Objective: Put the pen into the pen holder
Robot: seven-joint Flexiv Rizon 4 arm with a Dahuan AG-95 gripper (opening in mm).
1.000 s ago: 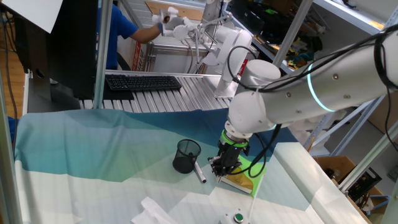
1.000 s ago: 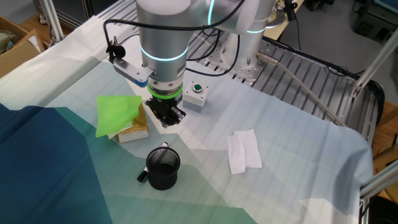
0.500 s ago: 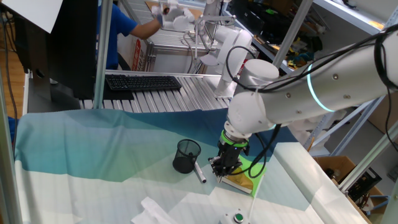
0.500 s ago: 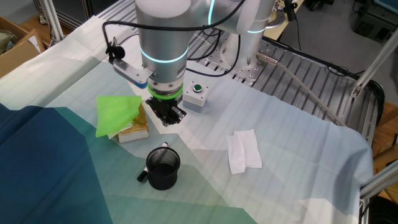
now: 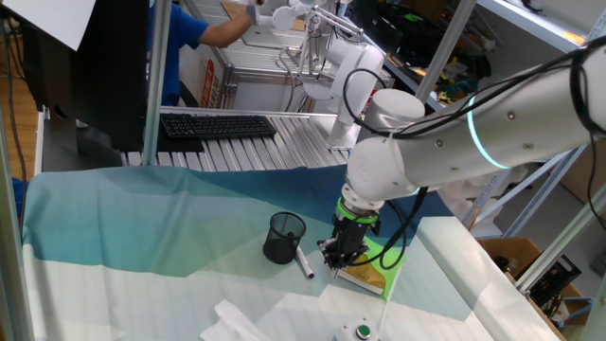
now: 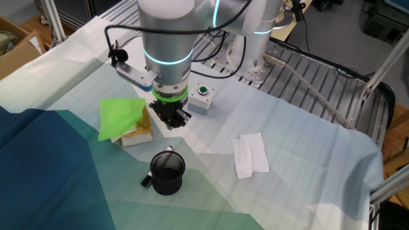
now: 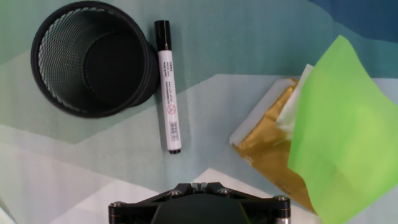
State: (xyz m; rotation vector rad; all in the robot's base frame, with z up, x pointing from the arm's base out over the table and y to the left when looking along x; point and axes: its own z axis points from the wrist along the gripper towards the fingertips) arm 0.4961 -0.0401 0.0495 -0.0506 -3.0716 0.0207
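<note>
The pen holder, a black mesh cup, stands upright on the cloth at the upper left of the hand view. Along its right side lies the pen, a pale marker with a black cap. My gripper is shut and holds nothing. It hangs above the cloth, short of the pen's near end. In one fixed view the gripper is just right of the pen and pen holder. In the other fixed view the gripper hovers behind the pen holder, which hides most of the pen.
A gold-wrapped pack of tissues under a bright green cloth lies right beside the gripper, the same green cloth showing in the other fixed view. A small box with a green button and a white tissue lie on the table. A person works behind the keyboard.
The arm, the pen and the pen holder have not moved. Only the person's hand at the back has shifted.
</note>
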